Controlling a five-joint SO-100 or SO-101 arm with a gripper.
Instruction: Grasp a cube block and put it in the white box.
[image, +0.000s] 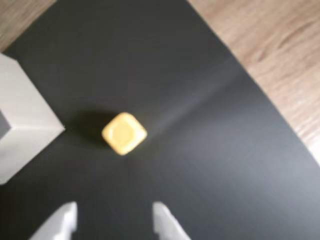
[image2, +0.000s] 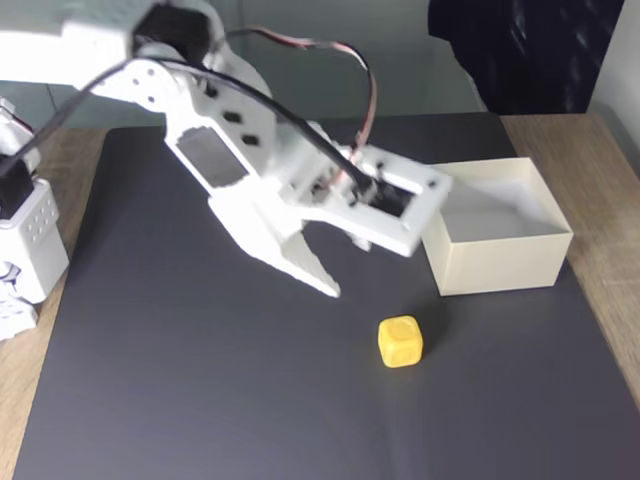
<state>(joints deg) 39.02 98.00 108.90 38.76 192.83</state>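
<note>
Pincer (image: 115, 220) spread apart above the cube block (image2: 400, 341) — white box (image2: 500, 262) just beside.

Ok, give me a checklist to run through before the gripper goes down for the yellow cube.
1. Gripper open wide enough: ok, the gap between the fingers looks wider than the cube.
2. Cube lined up with the gap: ok in the wrist view, it sits ahead of the fingers, roughly centred.
3. Cube free on the black mat: ok, nothing touches it in the fixed view.
4. White box out of the way: ok, it stands apart from the cube.
5. Box ready to take the cube: ok, the visible inside is empty.
6. Cube faces square to the fingers: not ok, the cube looks turned corner-on.
</note>
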